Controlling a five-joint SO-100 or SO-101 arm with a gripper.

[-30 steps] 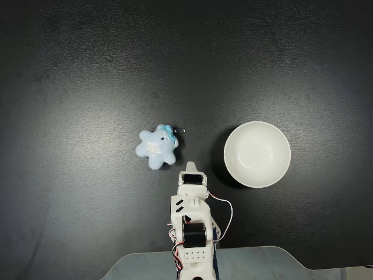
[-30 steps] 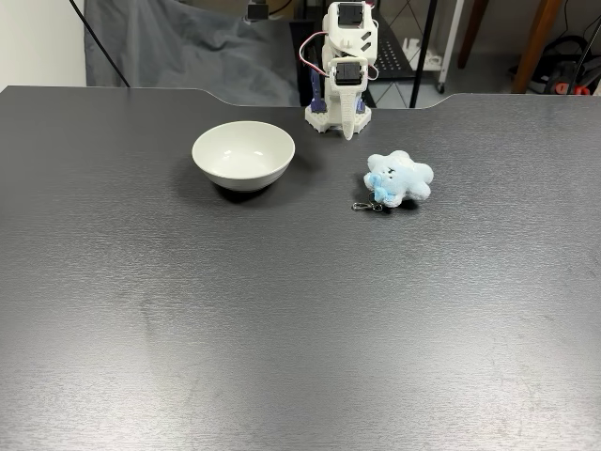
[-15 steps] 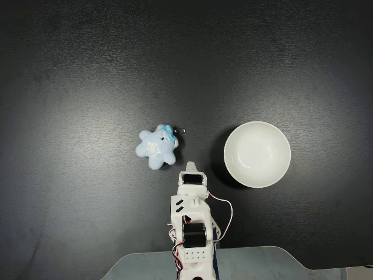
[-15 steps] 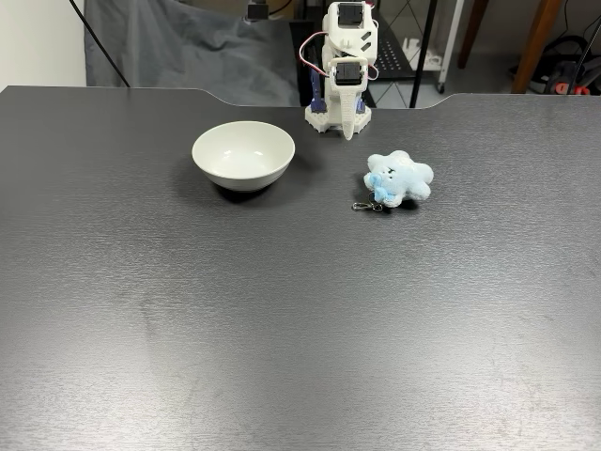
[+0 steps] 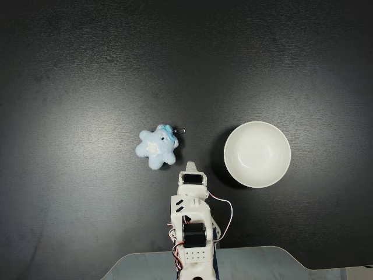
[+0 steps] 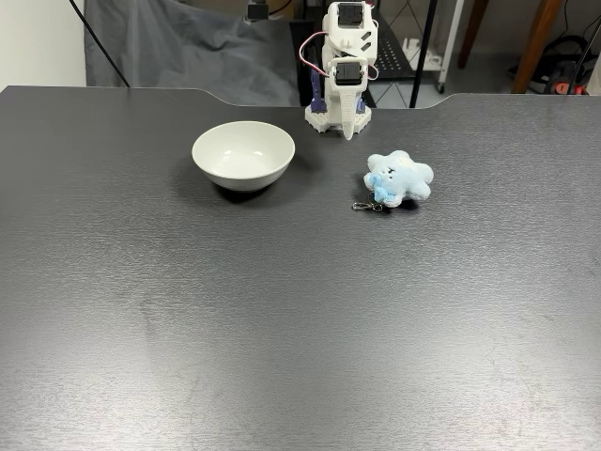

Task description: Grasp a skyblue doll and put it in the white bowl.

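Pincer (image 6: 348,134) (fingers together) between skyblue doll (image 6: 400,178) and white bowl (image 6: 243,154).

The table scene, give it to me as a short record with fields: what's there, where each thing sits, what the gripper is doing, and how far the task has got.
surface: dark table
skyblue doll: lying flat on the table, apart from the bowl, small metal ring at its edge
white bowl: upright, nothing in it
arm: folded near its base at the table edge
gripper: pointing down, fingers together, holding nothing, between doll and bowl in both fixed views
contact: gripper touches neither doll nor bowl
task stage: doll not yet grasped
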